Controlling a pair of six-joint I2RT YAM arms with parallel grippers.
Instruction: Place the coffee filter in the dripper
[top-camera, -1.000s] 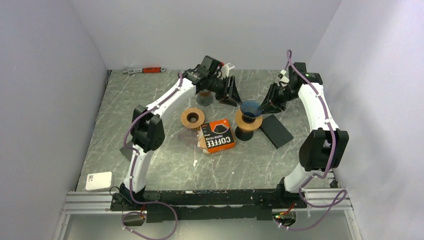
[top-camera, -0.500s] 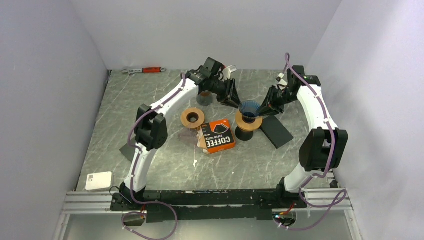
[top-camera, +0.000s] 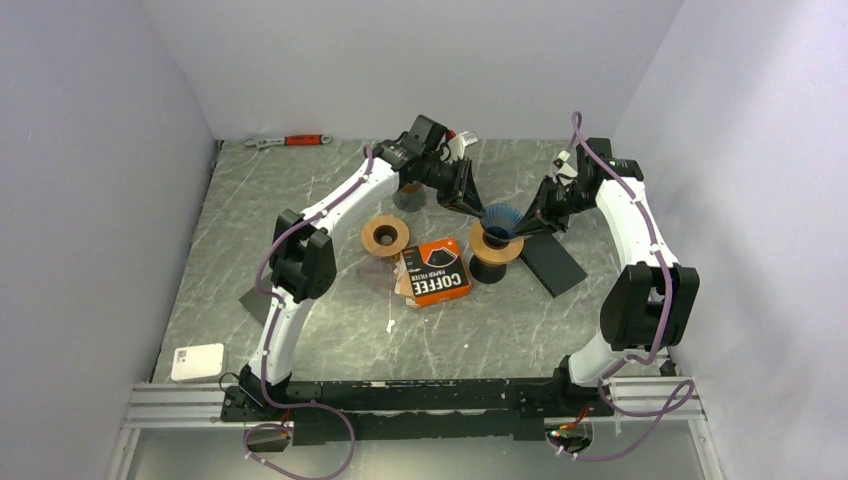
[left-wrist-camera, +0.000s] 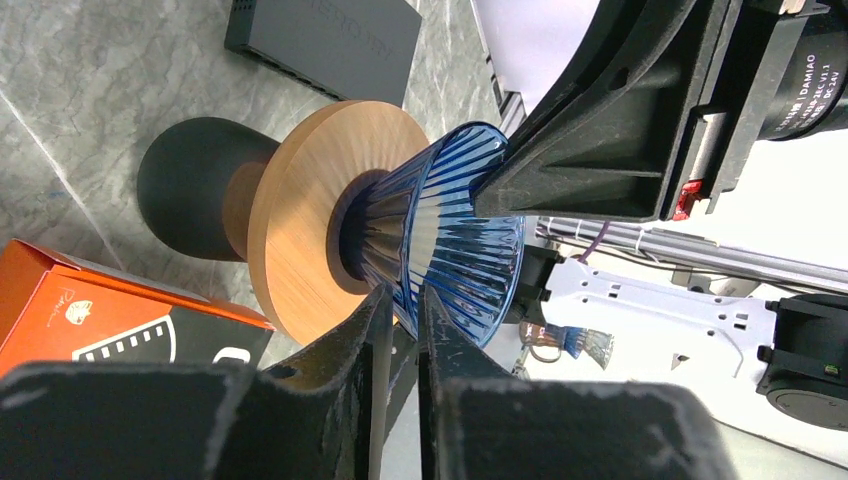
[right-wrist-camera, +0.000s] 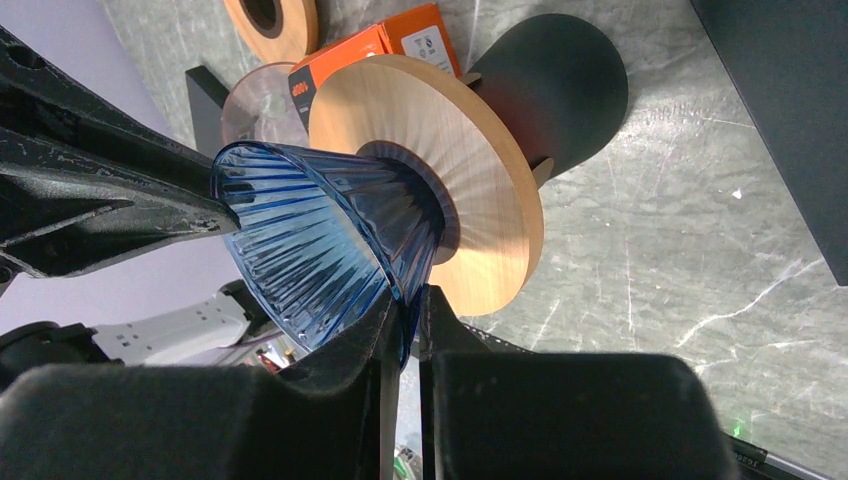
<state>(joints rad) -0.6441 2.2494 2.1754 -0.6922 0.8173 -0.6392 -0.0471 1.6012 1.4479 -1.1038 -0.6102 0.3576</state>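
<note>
The blue ribbed glass dripper (top-camera: 500, 218) sits in a wooden ring (top-camera: 493, 245) on a black base (top-camera: 488, 268) at mid table. It also shows in the left wrist view (left-wrist-camera: 460, 230) and the right wrist view (right-wrist-camera: 310, 240). My right gripper (top-camera: 522, 226) is shut on the dripper's right edge, blue glass pinched between its fingertips (right-wrist-camera: 405, 295). My left gripper (top-camera: 478, 210) is shut on the dripper's left edge, blue glass pinched between its fingertips. No loose coffee filter shows. An orange filter box (top-camera: 435, 272) marked COFFEE lies just left of the base.
A second wooden ring (top-camera: 385, 235) and a dark cup (top-camera: 407, 197) lie left of the dripper. A black slab (top-camera: 552, 262) lies to its right. A red-handled wrench (top-camera: 290, 141) is at the back left and a white box (top-camera: 197, 362) at the front left.
My left gripper has closed on the dripper's left side. My right gripper has closed on the dripper's right edge. The dripper has stayed in place.
</note>
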